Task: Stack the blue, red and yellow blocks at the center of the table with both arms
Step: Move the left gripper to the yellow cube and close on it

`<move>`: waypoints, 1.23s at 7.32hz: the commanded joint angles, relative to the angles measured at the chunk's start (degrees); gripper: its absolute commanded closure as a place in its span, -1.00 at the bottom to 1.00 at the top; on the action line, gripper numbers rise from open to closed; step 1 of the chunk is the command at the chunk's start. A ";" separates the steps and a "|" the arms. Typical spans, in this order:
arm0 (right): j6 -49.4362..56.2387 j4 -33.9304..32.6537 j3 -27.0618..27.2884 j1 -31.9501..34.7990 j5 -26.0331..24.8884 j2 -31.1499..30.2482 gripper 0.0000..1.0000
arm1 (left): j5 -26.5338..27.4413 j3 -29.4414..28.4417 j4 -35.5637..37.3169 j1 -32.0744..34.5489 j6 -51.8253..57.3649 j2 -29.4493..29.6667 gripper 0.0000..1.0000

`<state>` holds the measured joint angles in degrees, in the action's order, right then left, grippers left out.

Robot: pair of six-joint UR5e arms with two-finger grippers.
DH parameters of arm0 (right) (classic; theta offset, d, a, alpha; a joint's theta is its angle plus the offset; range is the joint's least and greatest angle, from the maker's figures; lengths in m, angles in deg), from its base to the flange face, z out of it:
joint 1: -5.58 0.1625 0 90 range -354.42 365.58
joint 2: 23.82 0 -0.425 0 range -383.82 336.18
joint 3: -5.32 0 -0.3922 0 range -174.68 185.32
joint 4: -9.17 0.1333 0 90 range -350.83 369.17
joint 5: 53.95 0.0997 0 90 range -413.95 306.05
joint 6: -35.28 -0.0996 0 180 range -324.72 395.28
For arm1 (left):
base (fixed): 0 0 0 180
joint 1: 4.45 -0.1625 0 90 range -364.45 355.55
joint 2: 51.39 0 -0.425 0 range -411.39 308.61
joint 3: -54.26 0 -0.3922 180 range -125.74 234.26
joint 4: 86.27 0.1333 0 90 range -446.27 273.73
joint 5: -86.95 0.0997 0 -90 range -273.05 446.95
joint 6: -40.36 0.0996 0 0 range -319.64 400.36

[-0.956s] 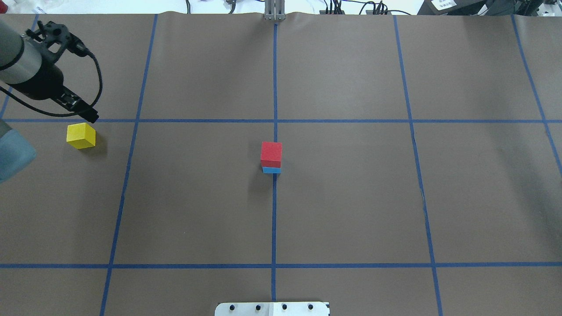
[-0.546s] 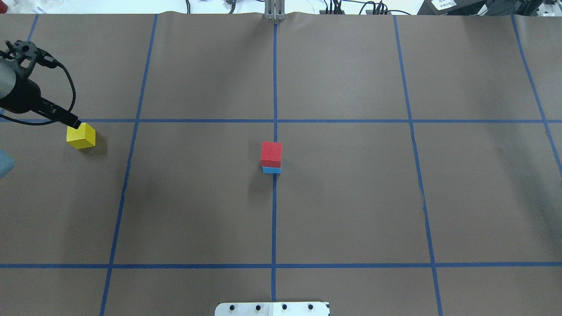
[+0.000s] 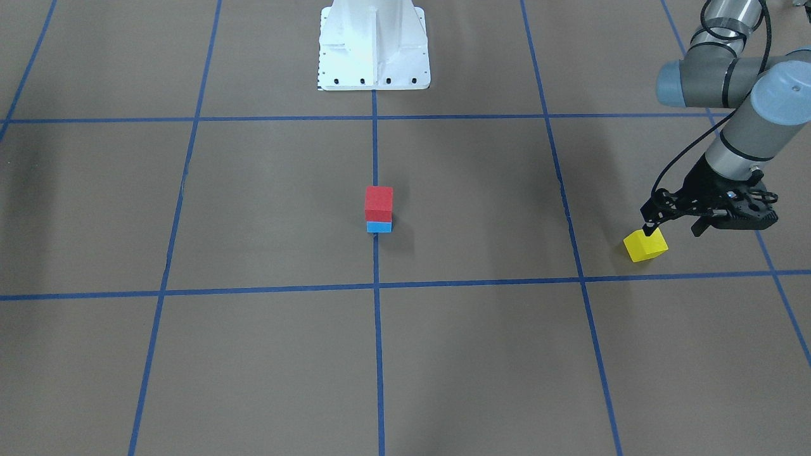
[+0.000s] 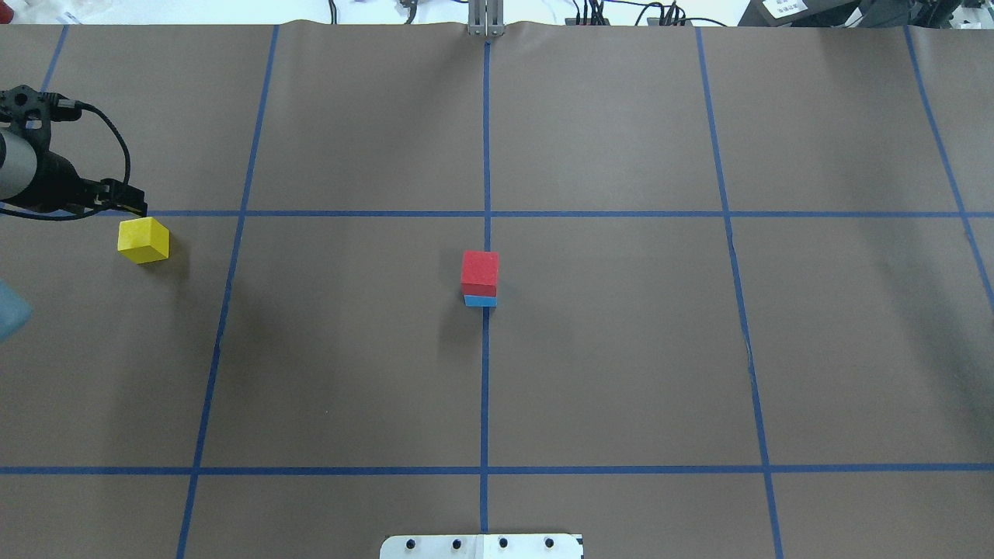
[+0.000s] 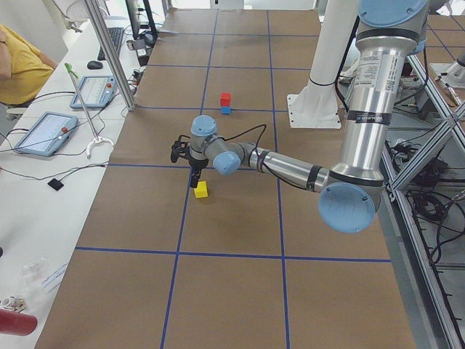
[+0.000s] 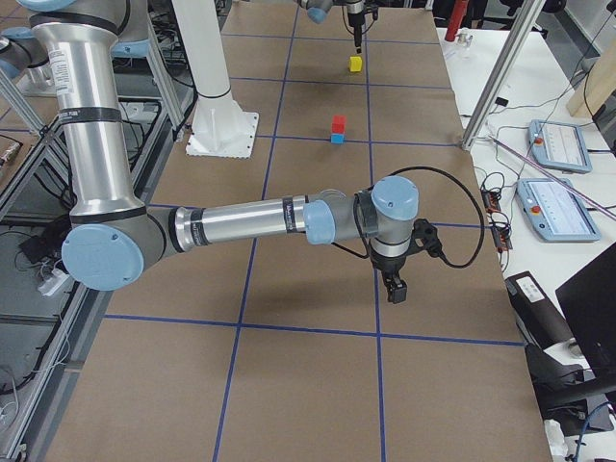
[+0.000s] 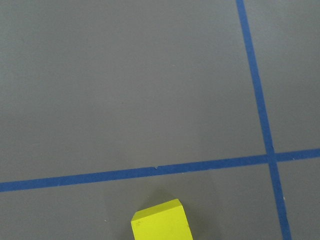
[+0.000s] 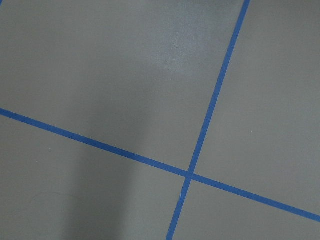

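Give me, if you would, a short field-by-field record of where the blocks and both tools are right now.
stack: red cube block on blue cube block, at the centre of the brown table
loose: yellow cube block, flat on the table, robot's left side
left tool: just above the yellow block, not gripping it
right tool: over the table, far from every block

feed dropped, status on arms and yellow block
Left end effector close above yellow cube, not gripping. Right end effector far off, state unclear. Red cube on blue cube, centre. Nothing between.
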<state>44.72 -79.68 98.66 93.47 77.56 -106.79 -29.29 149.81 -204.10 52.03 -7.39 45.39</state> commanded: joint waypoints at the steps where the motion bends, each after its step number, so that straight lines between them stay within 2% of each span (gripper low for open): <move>1: -0.03 0.26 0.18 0.00 -0.02 0.09 -1.00 | 3.48 -0.28 -0.12 -3.48 -2.97 -0.89 -1.00; 6: -0.03 0.26 0.09 0.00 -0.11 0.18 -1.00 | 4.80 -2.74 -0.56 -5.95 -2.45 -0.37 -0.99; 9: -0.03 0.26 0.00 0.00 -0.11 0.26 -1.00 | 4.80 -5.10 -3.61 -6.39 -1.66 -0.28 -0.89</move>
<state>44.68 -79.42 98.73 93.47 77.45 -106.59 -24.50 146.18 -205.67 45.75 -9.52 45.08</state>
